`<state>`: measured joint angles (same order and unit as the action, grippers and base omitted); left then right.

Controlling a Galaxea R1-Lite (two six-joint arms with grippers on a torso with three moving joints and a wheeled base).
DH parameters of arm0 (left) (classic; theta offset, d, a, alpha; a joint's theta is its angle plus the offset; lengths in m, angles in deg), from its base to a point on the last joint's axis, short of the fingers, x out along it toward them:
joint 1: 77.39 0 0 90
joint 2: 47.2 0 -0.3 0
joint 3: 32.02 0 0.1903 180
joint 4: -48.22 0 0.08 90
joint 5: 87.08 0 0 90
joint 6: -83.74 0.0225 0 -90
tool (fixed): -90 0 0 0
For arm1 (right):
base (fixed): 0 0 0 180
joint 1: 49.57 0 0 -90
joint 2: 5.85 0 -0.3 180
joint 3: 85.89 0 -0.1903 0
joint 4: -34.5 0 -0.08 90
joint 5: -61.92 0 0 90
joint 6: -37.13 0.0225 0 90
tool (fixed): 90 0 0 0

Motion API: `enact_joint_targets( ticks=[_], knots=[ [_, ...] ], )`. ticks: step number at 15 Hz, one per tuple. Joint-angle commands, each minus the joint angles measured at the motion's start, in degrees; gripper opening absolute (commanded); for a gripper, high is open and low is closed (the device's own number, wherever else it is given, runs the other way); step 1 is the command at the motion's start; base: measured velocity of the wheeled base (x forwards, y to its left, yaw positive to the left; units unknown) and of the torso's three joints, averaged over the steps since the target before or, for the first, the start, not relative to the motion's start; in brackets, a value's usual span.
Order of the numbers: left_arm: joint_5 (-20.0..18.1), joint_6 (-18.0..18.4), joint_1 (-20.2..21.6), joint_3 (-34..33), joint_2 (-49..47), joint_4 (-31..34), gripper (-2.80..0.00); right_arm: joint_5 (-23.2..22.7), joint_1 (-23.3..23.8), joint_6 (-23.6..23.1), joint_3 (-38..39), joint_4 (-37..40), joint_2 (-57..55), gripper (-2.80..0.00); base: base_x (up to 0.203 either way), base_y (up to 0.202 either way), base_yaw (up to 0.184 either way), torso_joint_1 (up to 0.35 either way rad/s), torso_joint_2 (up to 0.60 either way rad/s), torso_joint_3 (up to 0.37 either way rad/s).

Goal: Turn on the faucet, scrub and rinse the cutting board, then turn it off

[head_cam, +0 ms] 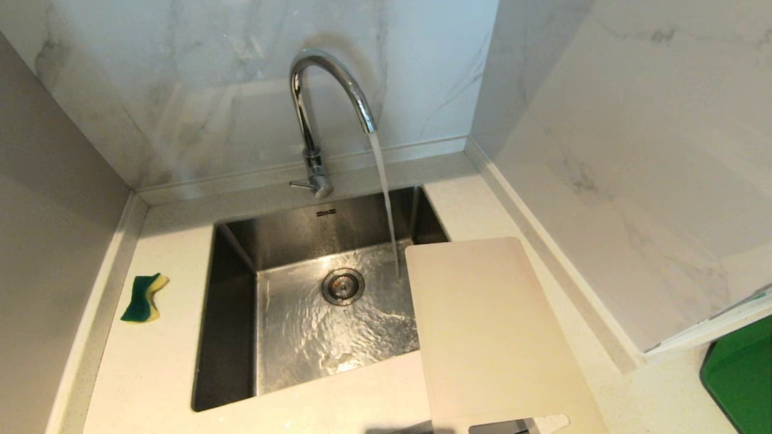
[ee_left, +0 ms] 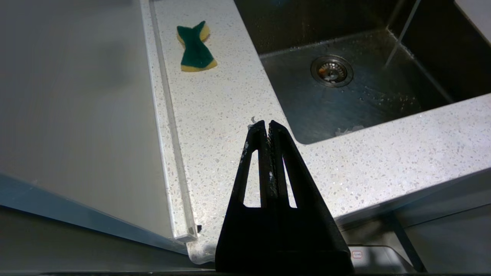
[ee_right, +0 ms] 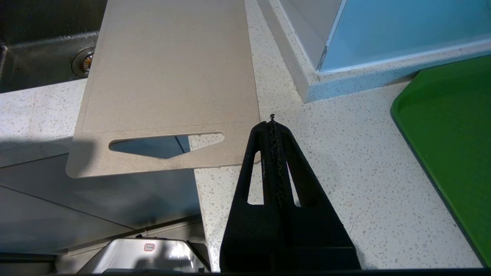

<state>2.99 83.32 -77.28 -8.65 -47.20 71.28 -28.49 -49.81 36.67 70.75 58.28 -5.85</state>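
The left gripper [ee_left: 267, 124] and right gripper [ee_right: 271, 124] both hang empty off the counter's near edge, fingers pressed together. Water runs from the faucet [head_cam: 319, 114] into the sink [head_cam: 232, 313]. The cutting board [head_cam: 488, 331] lies over the sink's right rim, touched by neither gripper.

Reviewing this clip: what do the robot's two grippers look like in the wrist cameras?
Both look alike. The left gripper has two matte black fingers tapering to a narrow tip from a broad black base, each with a triangular cut-out. The right gripper has the same black tapered shape and cut-outs, with dark fuzzy debris along the seam. No cables or markings show.
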Motion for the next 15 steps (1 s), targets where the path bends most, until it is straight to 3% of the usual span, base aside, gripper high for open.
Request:
enact_joint_targets(
  ticks=[1,15],
  knots=[
    [0.01,-0.02,-0.02,-0.09,-0.09,-0.05,-2.8,-0.02,-0.02,0.02,0.0,0.02,0.0,-2.8,0.0,0.0,0.0,0.0,0.0,0.0],
    [0.01,-0.02,-0.02,-0.09,-0.09,-0.05,-2.8,0.06,-0.02,0.02,0.0,0.02,0.0,-2.8,0.0,0.0,0.0,0.0,0.0,0.0]
  ],
)
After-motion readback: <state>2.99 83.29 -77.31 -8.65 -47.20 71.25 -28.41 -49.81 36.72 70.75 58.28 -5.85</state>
